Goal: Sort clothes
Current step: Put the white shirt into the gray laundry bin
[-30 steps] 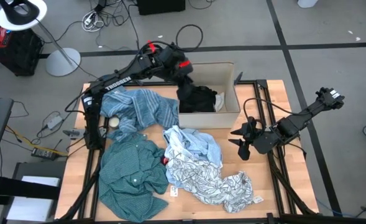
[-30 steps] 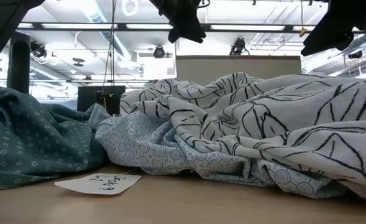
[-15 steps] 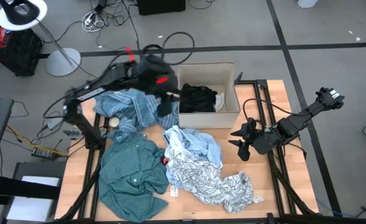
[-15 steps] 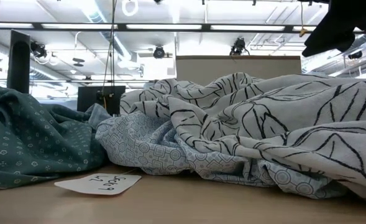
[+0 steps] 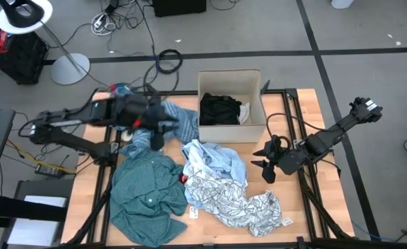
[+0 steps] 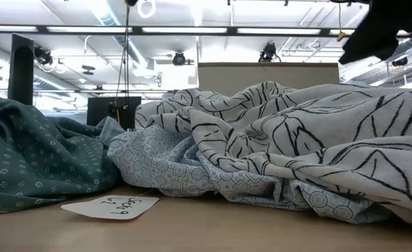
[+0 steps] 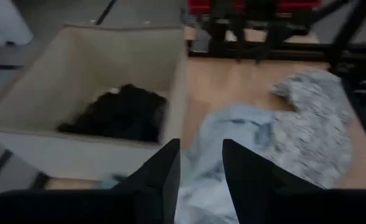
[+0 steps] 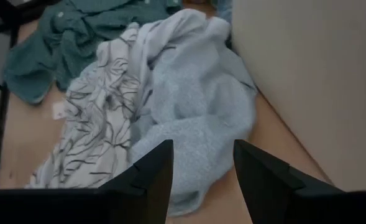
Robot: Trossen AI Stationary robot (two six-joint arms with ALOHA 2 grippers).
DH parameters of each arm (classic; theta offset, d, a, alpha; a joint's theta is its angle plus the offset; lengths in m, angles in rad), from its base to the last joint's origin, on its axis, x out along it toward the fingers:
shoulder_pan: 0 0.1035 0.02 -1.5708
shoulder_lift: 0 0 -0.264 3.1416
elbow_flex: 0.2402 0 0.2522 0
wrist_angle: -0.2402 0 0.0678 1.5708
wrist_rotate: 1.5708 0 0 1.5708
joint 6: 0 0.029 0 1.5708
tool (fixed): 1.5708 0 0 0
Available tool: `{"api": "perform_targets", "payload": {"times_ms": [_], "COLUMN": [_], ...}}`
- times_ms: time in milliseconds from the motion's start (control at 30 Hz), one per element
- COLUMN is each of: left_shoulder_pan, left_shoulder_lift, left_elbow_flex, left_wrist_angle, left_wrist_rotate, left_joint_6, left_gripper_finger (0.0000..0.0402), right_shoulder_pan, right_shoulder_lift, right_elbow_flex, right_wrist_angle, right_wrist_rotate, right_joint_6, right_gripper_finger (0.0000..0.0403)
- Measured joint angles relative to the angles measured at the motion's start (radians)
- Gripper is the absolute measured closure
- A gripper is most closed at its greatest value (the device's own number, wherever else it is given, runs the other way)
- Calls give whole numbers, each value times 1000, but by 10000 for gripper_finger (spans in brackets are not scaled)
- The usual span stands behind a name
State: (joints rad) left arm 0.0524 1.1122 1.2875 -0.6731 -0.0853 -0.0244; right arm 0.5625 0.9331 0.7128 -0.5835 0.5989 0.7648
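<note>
A black garment [image 5: 220, 109] lies in the beige cardboard box [image 5: 231, 131] at the far middle, with a small white piece [image 5: 244, 112] beside it. A blue striped cloth [image 5: 175, 119] lies left of the box and a teal shirt [image 5: 148, 190] at the near left. A pale blue shirt [image 5: 220, 162] lies in the middle, with a white-grey patterned cloth [image 5: 234, 200] overlapping its near side. A small red piece [image 5: 183, 178] shows between the shirts. My left gripper [image 5: 156, 135] hangs open and empty over the striped cloth [image 7: 201, 149]. My right gripper [image 5: 264, 160] is open and empty, right of the pale blue shirt [image 8: 201, 149].
A white paper tag [image 6: 111, 206] lies on the table near the front edge, by the teal shirt. A second tag [image 5: 285, 221] lies by the patterned cloth's near right end. Bare wood shows at the right of the table [image 5: 307, 200]. Dark frame rails run along both table sides.
My left arm has swung away from above the box toward the table's left and near side. Its gripper now hangs over the blue striped cloth. The black garment stays in the box, and the clothes on the table have not moved.
</note>
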Motion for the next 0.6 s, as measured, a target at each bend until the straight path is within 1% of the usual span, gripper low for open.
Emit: {"api": "perform_targets", "payload": {"times_ms": [167, 300, 367, 500, 600], "left_shoulder_pan": [-61, -93, -101, -107, -105], "left_shoulder_lift": [-131, -207, -230, -260, -263], "left_elbow_flex": [-204, -329, -383, -474, -533], "left_wrist_angle": [76, 139, 168, 224, 277], "left_wrist_rotate": [-56, -87, -109, -109, -114], "left_joint_6": [-88, -119, -133, -144, -164], "left_gripper_finger": [275, 275, 275, 275, 275], "right_shoulder_pan": [-1, -7, -10, -22, -27], "right_shoulder_lift": [32, 78, 105, 161, 198], "right_elbow_flex": [0, 0, 0, 0, 0], "right_wrist_angle": [43, 75, 100, 189, 255], "right_wrist_rotate": [-1, -1, -1, -4, -48], "right_joint_6": [-17, -62, -82, -93, -137], "right_gripper_finger": [233, 233, 233, 233, 232]}}
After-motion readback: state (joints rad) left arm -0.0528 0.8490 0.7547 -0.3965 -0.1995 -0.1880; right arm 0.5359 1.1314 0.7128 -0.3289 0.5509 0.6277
